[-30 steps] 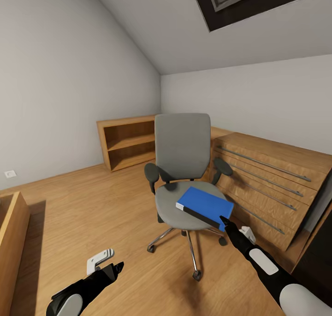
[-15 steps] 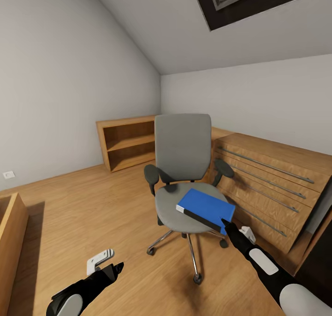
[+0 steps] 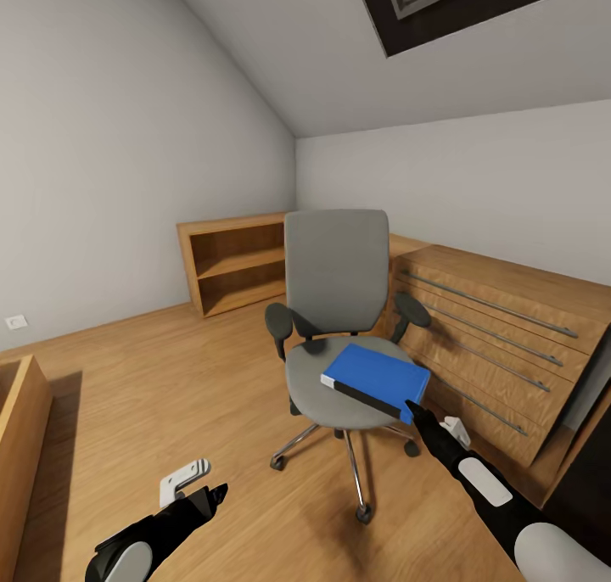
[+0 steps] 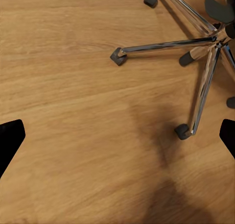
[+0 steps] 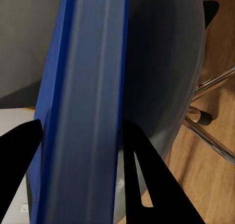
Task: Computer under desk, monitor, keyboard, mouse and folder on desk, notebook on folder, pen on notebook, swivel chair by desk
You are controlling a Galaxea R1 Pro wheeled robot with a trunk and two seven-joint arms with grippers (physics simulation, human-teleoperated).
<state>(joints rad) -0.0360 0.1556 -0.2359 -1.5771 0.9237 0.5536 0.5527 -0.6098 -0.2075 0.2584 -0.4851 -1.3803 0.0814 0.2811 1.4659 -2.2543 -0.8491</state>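
**Jaws at the chair: one spread, one pinching the folder**

Left gripper (image 3: 212, 495) hangs low over the floor (image 3: 170, 378), jaws spread wide. One swivel chair (image 3: 335, 310) stands centre, carrying one blue folder (image 3: 376, 379) on its seat. Right gripper (image 3: 413, 411) pinches the folder's near corner. No writing is readable anywhere.

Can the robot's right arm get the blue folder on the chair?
Probably yes. The right gripper is already at the folder's near corner, its fingers on either side of the edge, and nothing blocks it on the chair.
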